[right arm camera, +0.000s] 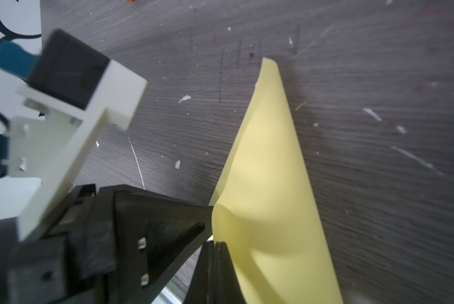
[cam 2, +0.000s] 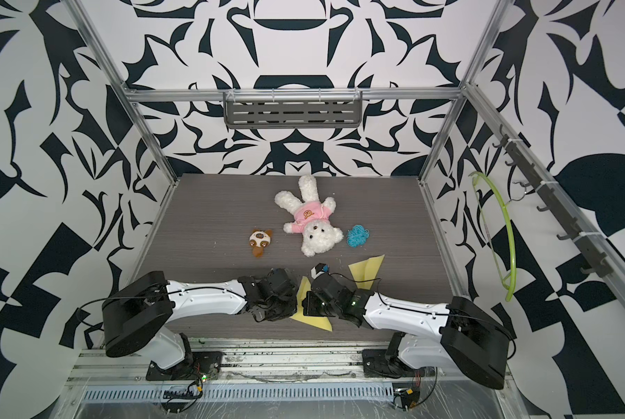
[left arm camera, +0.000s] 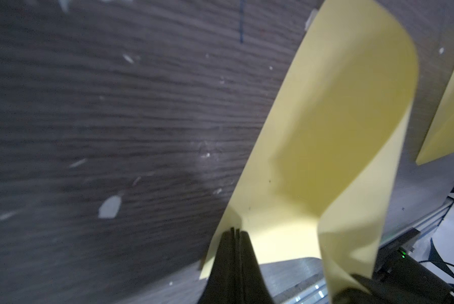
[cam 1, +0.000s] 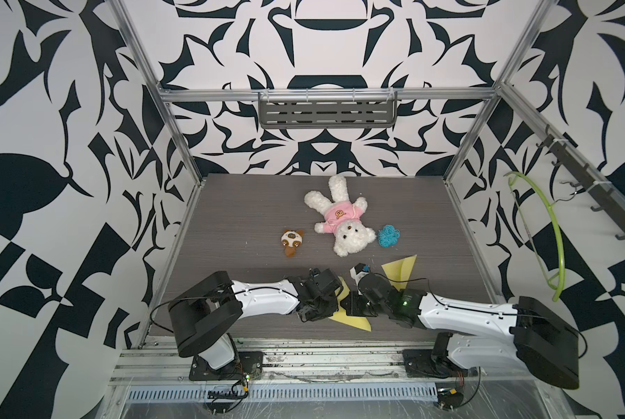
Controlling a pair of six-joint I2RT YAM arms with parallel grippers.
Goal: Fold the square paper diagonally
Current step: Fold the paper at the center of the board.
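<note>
Closest to the left wrist camera are the black fingers of the left gripper (left arm camera: 235, 233), pressed together on one edge of a pale yellow paper sheet (left arm camera: 326, 126). The sheet rises from them, bows over in a loose curve and comes back down towards the lens. Behind it lies the dark grey wood-grain tabletop (left arm camera: 115, 131), flecked with pale scraps. A second yellow sheet (left arm camera: 452, 118) lies flat on the table, apart from the held one.

In the right wrist view, the right gripper (right arm camera: 215, 243) is closed on another edge of the same curved sheet. The left gripper's black fingertip sits just beside it, under a white-and-black camera mount (right arm camera: 75, 105).

In a top view, both arms reach inward along the table's near edge. Their wrists almost meet at its middle, with the held sheet between them. Whether its lower part touches the table cannot be told. Farther back lie a white plush bear in a pink shirt (cam 1: 340, 221), a small brown-and-white plush toy (cam 1: 292, 242) and a blue tangle of cord (cam 1: 388, 235).
</note>
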